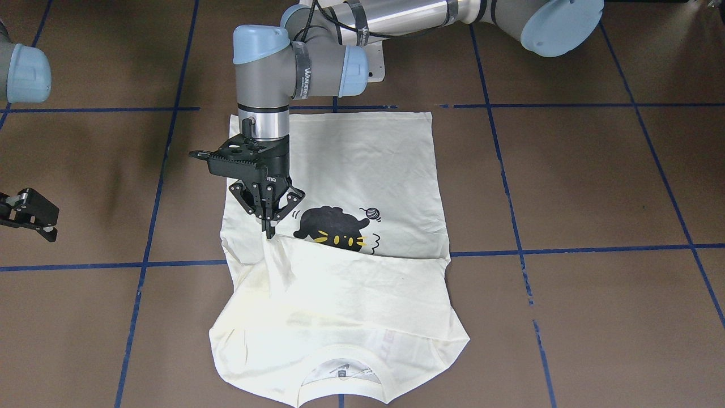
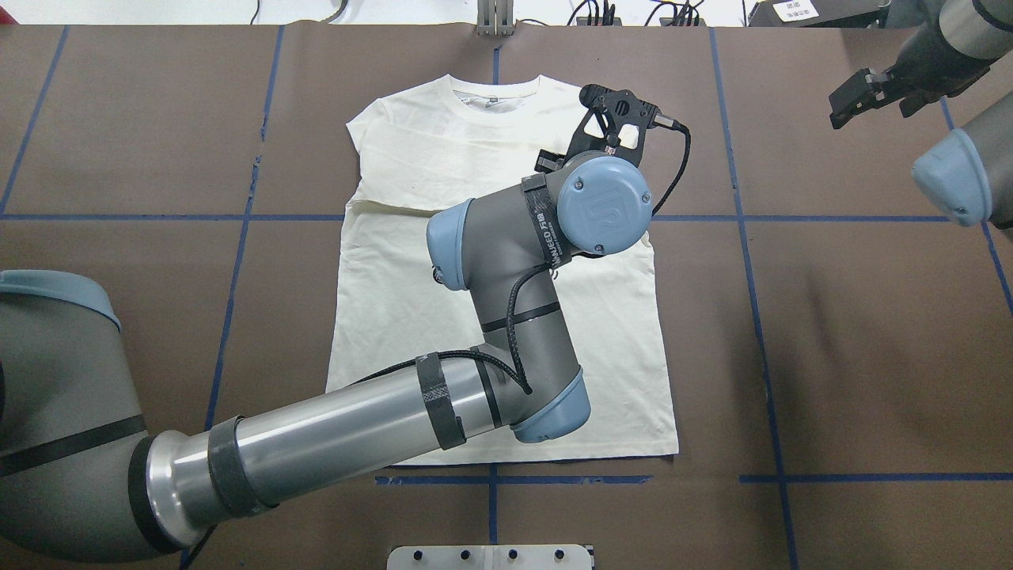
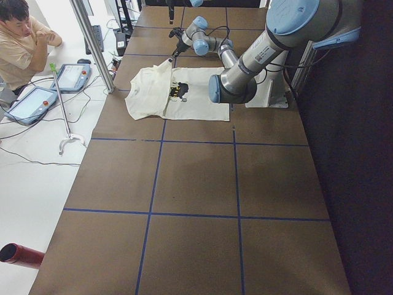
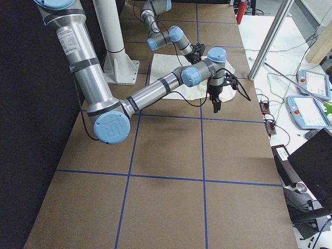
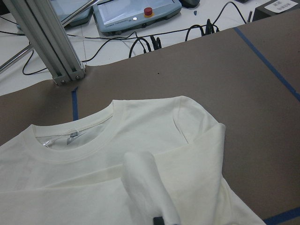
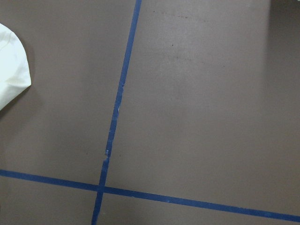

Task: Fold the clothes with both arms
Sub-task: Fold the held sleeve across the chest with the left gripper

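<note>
The cream-white shirt lies flat on the brown table, collar away from the robot. A plain folded layer covers the lower edge of the black cat print. My left gripper slants down beside the print, shut on a pinch of that layer's edge. In the left wrist view the cloth rises in a ridge to the fingertips. In the overhead view the left wrist hides only part of the gripper. My right gripper hangs open and empty off to the side of the shirt.
Blue tape lines grid the brown table. The right wrist view shows bare table, tape and a corner of the shirt. A metal post and control pendants stand beyond the far edge. A person sits there.
</note>
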